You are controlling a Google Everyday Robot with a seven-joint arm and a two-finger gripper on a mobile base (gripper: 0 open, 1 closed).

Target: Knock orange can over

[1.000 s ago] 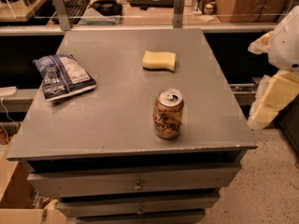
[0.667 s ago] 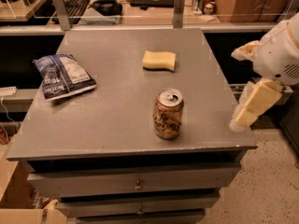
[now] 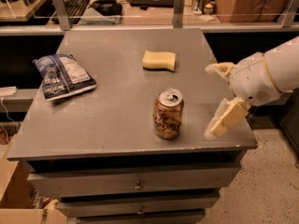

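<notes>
The orange can (image 3: 168, 114) stands upright near the front edge of the grey cabinet top (image 3: 117, 101), its silver top with pull tab showing. My gripper (image 3: 216, 101) comes in from the right, over the cabinet top's right edge, a short way right of the can and apart from it. Its two cream fingers are spread wide: one finger (image 3: 219, 69) points left at the back, the other (image 3: 224, 121) hangs down toward the front. It holds nothing.
A yellow sponge (image 3: 159, 60) lies behind the can. A blue-and-white snack bag (image 3: 63, 74) lies at the left. The cabinet has drawers below. A desk with a keyboard (image 3: 74, 3) and clutter stands behind. Speckled floor is at the lower right.
My gripper has moved left, from beyond the cabinet's right edge to over its right side, closer to the can. The can, sponge and bag have not moved.
</notes>
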